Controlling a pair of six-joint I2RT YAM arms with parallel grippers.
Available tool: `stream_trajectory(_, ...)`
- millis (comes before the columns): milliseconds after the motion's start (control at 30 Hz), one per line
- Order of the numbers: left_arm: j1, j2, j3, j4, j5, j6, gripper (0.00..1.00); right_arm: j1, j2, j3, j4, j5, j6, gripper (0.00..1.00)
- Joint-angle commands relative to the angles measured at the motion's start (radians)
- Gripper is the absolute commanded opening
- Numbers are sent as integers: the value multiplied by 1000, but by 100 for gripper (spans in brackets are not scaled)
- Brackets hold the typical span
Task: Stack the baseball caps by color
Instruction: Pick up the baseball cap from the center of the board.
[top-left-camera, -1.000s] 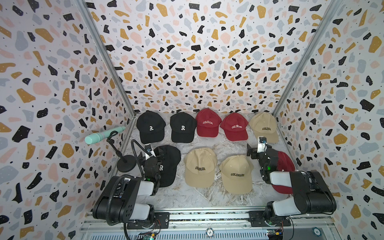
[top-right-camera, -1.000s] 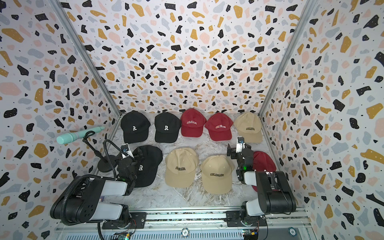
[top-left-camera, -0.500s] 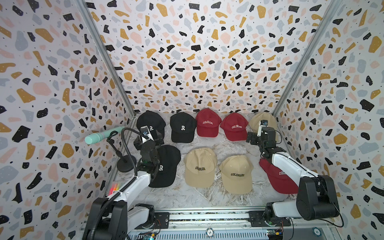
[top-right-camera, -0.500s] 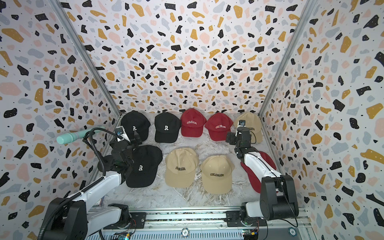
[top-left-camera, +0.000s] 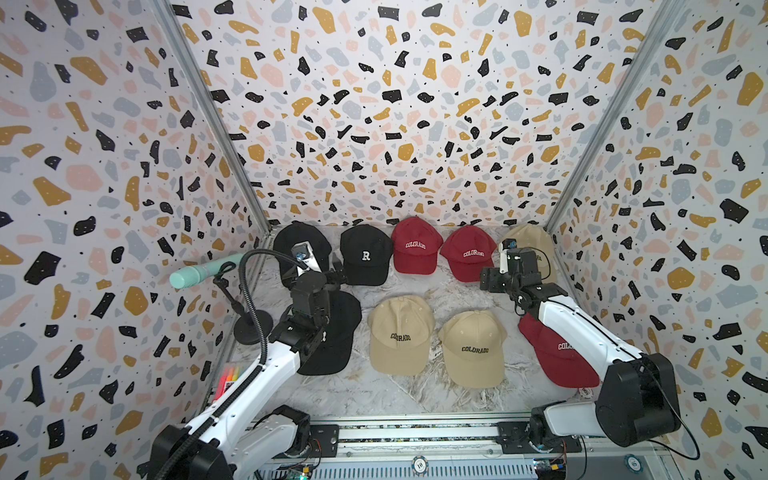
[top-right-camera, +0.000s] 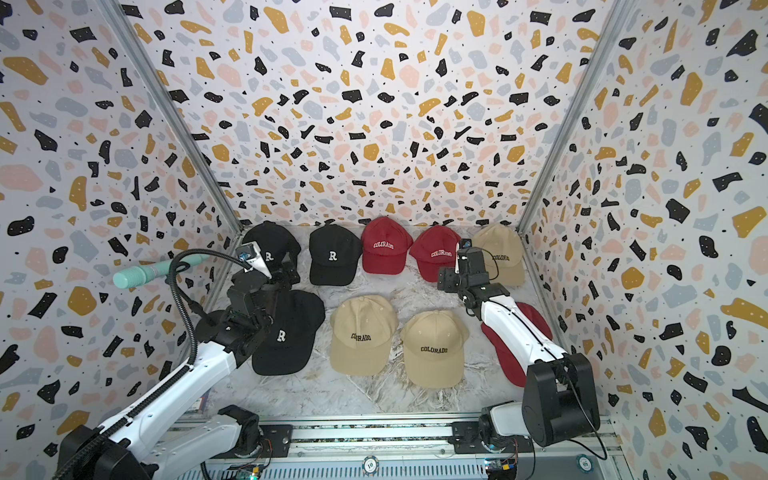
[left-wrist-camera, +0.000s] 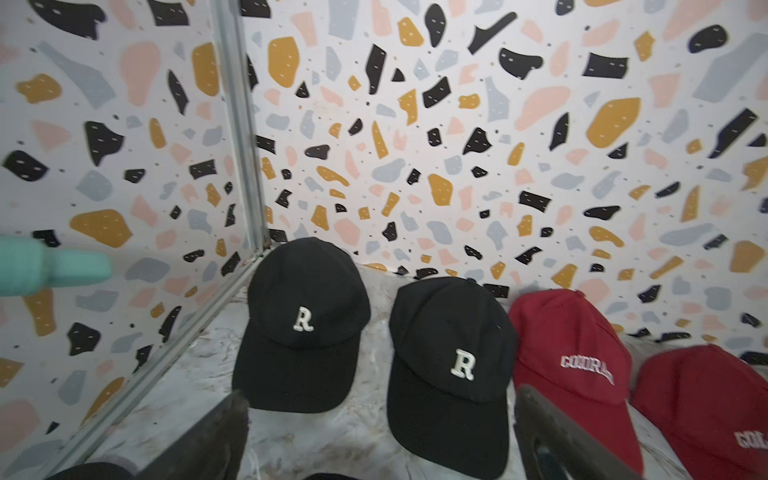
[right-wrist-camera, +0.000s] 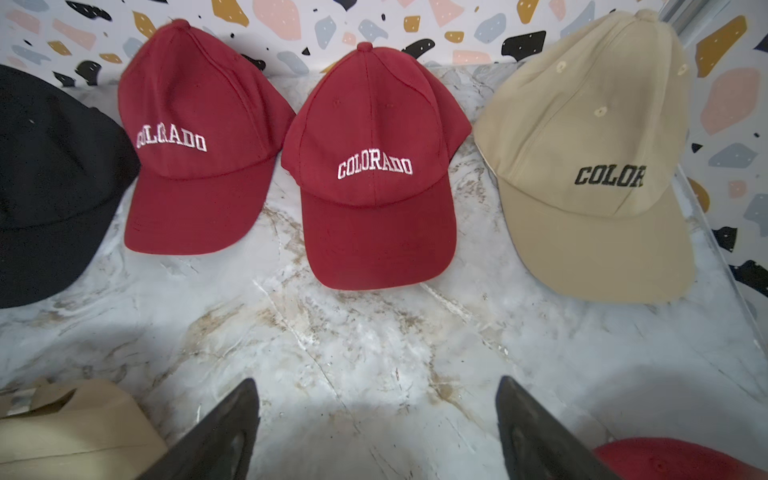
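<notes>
Left wrist view shows our left gripper (left-wrist-camera: 382, 395) with its fingers spread wide and nothing between them. Straight ahead of it lie the corner black R cap (left-wrist-camera: 303, 316) and, just beside that, the second black R cap (left-wrist-camera: 453, 357). Both sit singly on the marble tabletop (left-wrist-camera: 199, 365). In a top view the third black R cap (top-right-camera: 291, 332) lies behind those fingers, partly under the left arm.

Our right gripper (right-wrist-camera: 378, 382) is likewise parted and empty, hovering over bare marble. Ahead of it the first red COLORADO cap (right-wrist-camera: 199, 137) and the second red COLORADO cap (right-wrist-camera: 374, 166) lie side by side. The far tan COLORADO cap (right-wrist-camera: 582, 158) is off to the outer side of the fingers. The third red COLORADO cap (top-left-camera: 557, 353) lies behind the gripper, beneath the right arm. The inner tan COLORADO cap (top-left-camera: 399, 332) and the middle tan COLORADO cap (top-left-camera: 473, 345) rest between our two arms.

No cap sits on another, so we judge the task barely begun. All three colour stacks are left to build. We read this as the reach toward the first picks, probably black on the left and red on the right.
</notes>
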Motion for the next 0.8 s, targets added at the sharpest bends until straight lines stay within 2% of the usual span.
stream_trajectory(0,-70,0,56,-49,-17,-13,100,15,-9,83,-62,-12,38,88)
stream_trajectory(233,-104,30,181,-154,80,-72,100,92,116,299,-176,5,78,86)
stream_trajectory(467,-104,100,257,-184,85,-4,100,181,291,513,-220,20,100,85)
stream_trajectory(767,-104,284,460,-279,141,80,100,248,543,769,-227,17,95,83)
